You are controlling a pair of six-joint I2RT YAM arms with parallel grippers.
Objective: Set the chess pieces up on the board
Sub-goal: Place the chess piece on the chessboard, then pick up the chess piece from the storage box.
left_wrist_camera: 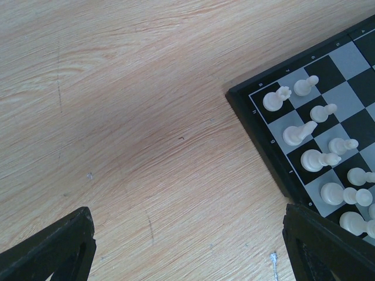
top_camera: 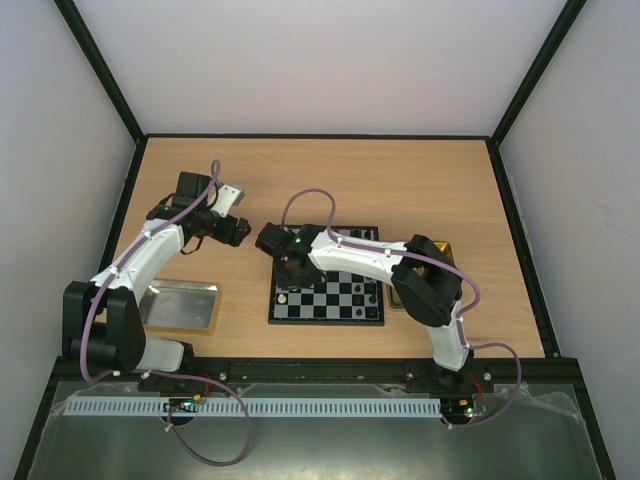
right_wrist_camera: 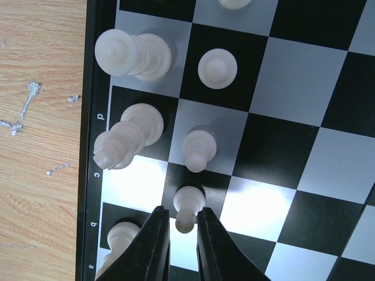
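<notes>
The board lies at the table's middle, with white chess pieces standing in two rows along its left side. My right gripper hangs over that side, its jaws slightly open on either side of a white pawn's head. A thin gap shows on each side, and the pawn stands upright on a dark square. Other white pieces stand just beyond it. My left gripper is open wide over bare wood, left of the board's corner, with nothing between its fingers.
A silver tray sits at the near left beside the left arm. A gold tray lies right of the board, mostly hidden under the right arm. Dark frame strips edge the wooden table.
</notes>
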